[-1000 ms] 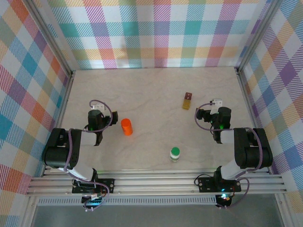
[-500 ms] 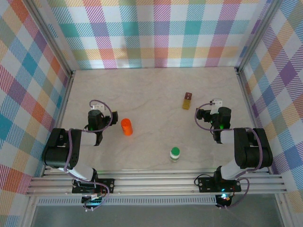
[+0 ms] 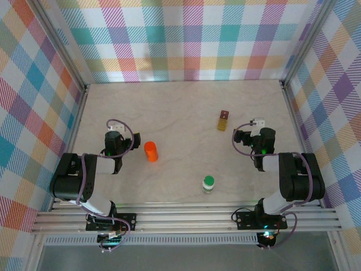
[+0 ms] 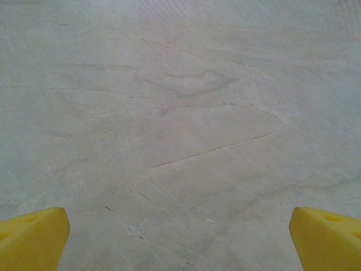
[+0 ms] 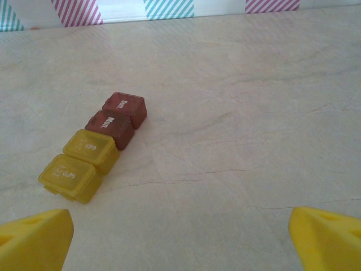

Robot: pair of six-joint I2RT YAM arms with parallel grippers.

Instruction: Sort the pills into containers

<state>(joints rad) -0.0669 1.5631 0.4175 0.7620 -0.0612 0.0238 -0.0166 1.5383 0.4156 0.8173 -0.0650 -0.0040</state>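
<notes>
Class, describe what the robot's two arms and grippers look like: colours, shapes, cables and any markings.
Both the left arm and right arm are black with pale grey links, looped with purple cables and showing small green lights. The left gripper and right gripper have blocky yellow fingertips.

Pill organiser (image 5: 95,152) on table (image 5: 237,113), jaws wide apart

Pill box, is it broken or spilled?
Nothing stands out. The pill box lies flat on the table, all four lids shut, two dark red, two yellow, no loose pills beside it.
</notes>
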